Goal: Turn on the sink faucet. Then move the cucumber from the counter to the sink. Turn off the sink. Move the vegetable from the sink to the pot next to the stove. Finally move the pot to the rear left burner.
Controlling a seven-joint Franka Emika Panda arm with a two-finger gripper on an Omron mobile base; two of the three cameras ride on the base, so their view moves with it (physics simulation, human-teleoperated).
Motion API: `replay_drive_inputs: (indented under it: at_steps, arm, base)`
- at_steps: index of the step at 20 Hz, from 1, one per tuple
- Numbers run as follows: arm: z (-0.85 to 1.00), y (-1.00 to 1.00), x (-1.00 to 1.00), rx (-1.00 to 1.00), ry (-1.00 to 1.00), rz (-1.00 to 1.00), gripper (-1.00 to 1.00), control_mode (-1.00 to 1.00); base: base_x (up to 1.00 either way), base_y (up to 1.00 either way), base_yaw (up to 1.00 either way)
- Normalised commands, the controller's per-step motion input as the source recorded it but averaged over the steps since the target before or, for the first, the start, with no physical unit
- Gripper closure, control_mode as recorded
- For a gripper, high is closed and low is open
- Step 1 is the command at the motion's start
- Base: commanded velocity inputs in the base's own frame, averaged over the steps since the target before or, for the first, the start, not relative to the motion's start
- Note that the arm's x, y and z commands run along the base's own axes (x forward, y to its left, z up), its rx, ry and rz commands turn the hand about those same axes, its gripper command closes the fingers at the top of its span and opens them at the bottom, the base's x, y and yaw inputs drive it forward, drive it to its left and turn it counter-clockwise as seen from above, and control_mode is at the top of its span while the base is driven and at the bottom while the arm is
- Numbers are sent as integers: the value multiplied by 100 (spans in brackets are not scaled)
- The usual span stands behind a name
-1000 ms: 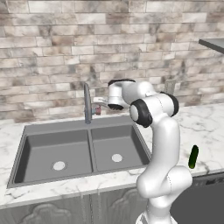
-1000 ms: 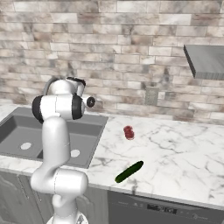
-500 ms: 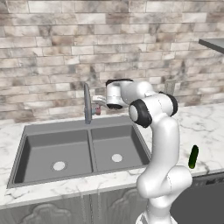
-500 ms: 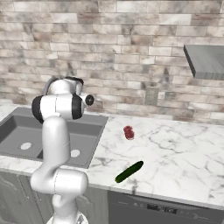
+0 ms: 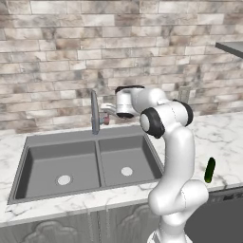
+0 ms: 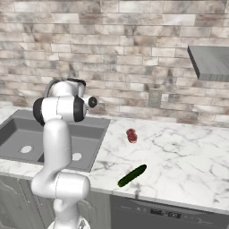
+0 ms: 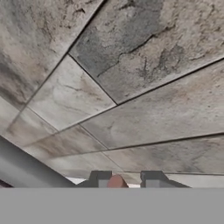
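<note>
Left base view: gripper (image 5: 105,115) reaches to the sink faucet (image 5: 95,113) behind the sink (image 5: 28,156) | hand view: jaws narrowly parted around a small reddish piece, grip uncertain | cucumber (image 6: 132,175) lies on the counter (image 6: 188,152) near its front edge, well right of the sink
</note>
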Motion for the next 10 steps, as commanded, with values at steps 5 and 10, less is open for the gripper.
replay_drive_inputs:
  at_steps: [5, 10]
  arm:
    - [-86, -88, -48, 5, 3, -3, 100, -100]
    - [-86, -89, -51, 6, 4, -3, 100, -100]
  base:
    - [0, 0, 0]
    - [0, 0, 0]
